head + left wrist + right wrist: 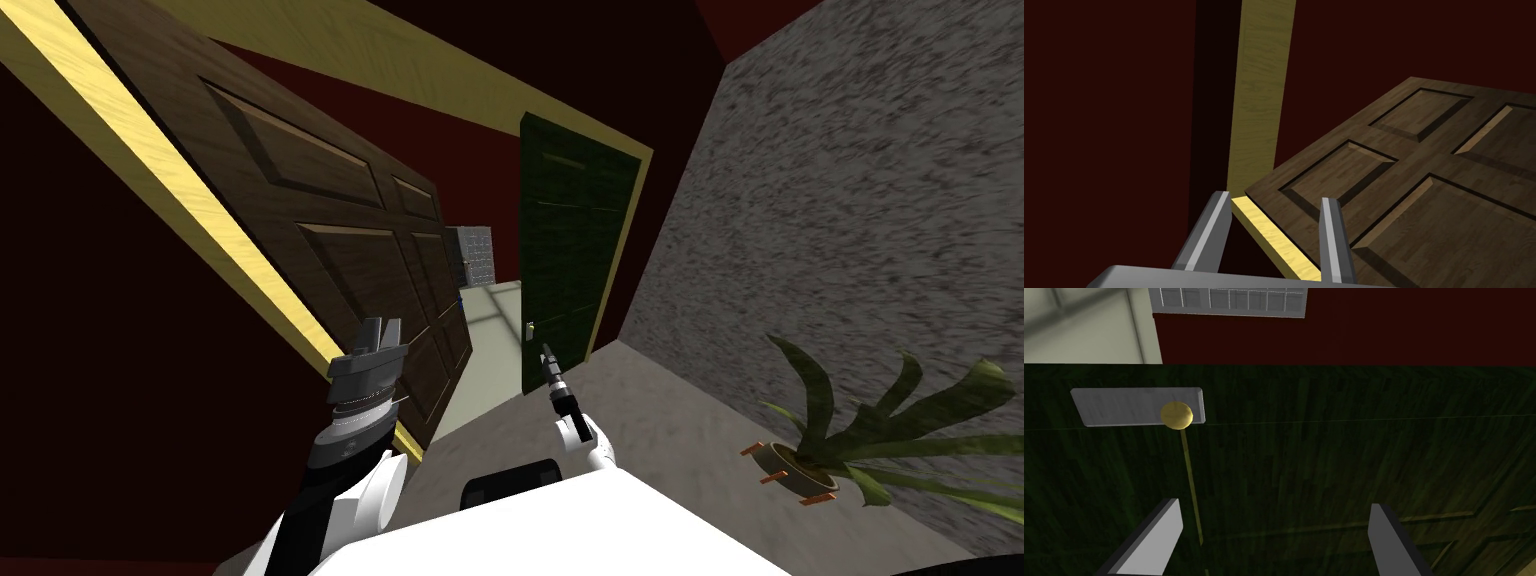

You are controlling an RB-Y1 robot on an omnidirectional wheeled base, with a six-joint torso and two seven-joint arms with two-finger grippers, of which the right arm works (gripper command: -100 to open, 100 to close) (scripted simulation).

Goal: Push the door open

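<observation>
Green wood-grain door (1334, 453), yellow knob (1176, 415).
Stiff, probably heavy; push flat beside the knob. Right gripper (1274, 506) fingers apart, left gripper (1275, 197) likewise.

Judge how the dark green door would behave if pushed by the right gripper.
Probably stiff: the dark green door looks a solid panelled slab, so it should swing, not flex. The right gripper faces it near the knob, seemingly the free edge, so it may turn easily. The thin fingers could skid on its face.
</observation>
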